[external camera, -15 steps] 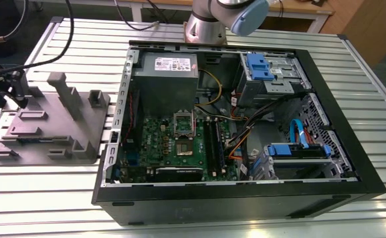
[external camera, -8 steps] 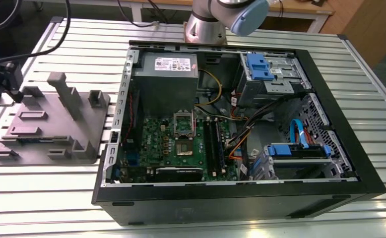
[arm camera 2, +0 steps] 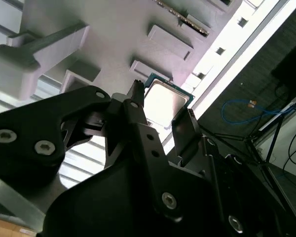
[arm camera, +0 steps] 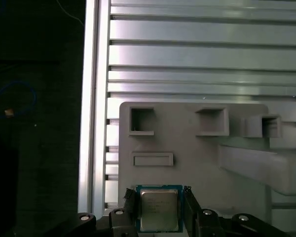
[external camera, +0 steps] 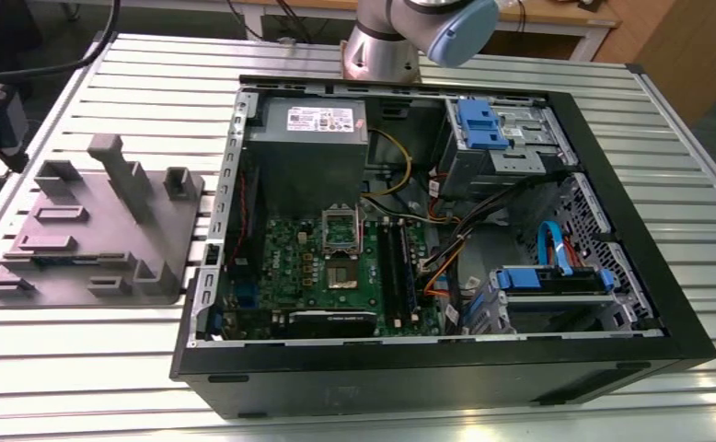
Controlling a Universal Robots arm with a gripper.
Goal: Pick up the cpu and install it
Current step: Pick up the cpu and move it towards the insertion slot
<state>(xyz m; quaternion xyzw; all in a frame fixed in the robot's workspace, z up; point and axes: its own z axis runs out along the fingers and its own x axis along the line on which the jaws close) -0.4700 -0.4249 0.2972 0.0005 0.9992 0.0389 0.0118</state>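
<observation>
The cpu [arm camera: 159, 208] is a small square chip with a silver top and a thin blue-green rim. In both wrist views it sits between the two black fingers of my gripper [arm camera: 159, 198], over the grey plastic tray [arm camera: 197, 158]. One finger [arm camera: 129, 200] lies against one edge of the chip and the other against the opposite edge. In the second wrist view the cpu [arm camera 2: 164, 101] shows between the fingers [arm camera 2: 186, 129] of the gripper [arm camera 2: 162, 101], above the tray [arm camera 2: 113, 39]. The chip does not rest on the tray; the gripper holds it up in the air.
The tray [external camera: 88, 230] with its raised blocks lies on the slatted metal table at the exterior view's left. Beside it stands the open computer case [external camera: 456, 368], with the green motherboard [external camera: 291, 267] and its dark socket [external camera: 337, 276] inside. Cables and drive cages fill the case's other side.
</observation>
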